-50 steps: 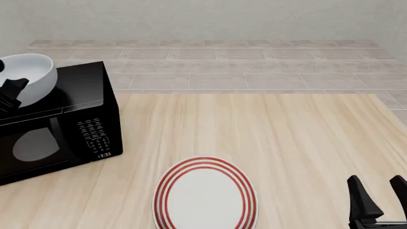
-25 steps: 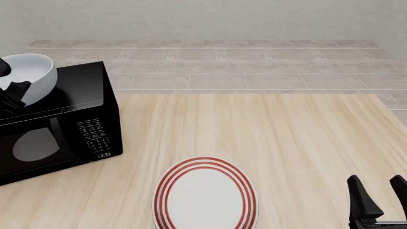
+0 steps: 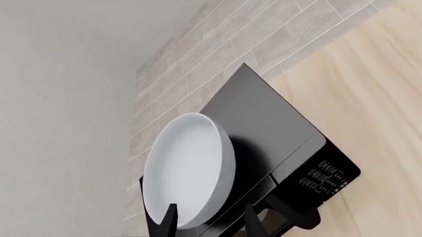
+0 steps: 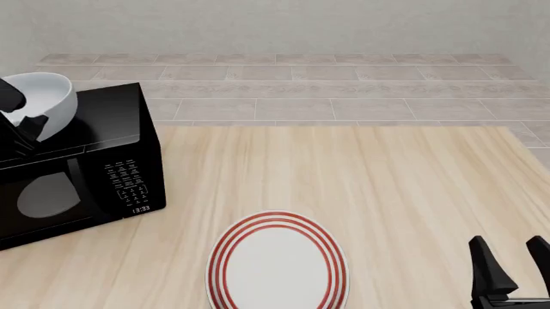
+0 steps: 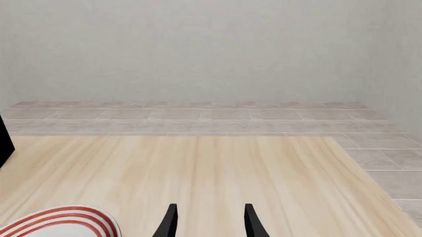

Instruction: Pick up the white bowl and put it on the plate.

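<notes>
Atop microwave (image 4: 82, 161): white bowl (image 4: 38, 100) within left claw (image 4: 24, 132).

Right gripper (image 5: 207, 222): jaws parted, empty, over wooden table (image 5: 218, 168). Plate (image 5: 63, 222) beside the fingers, apart.

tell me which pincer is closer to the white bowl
Left. The left pincer is at the white bowl atop the microwave, fingers straddling its rim. The right pincer sits far off at the table's near right, past the plate.
</notes>
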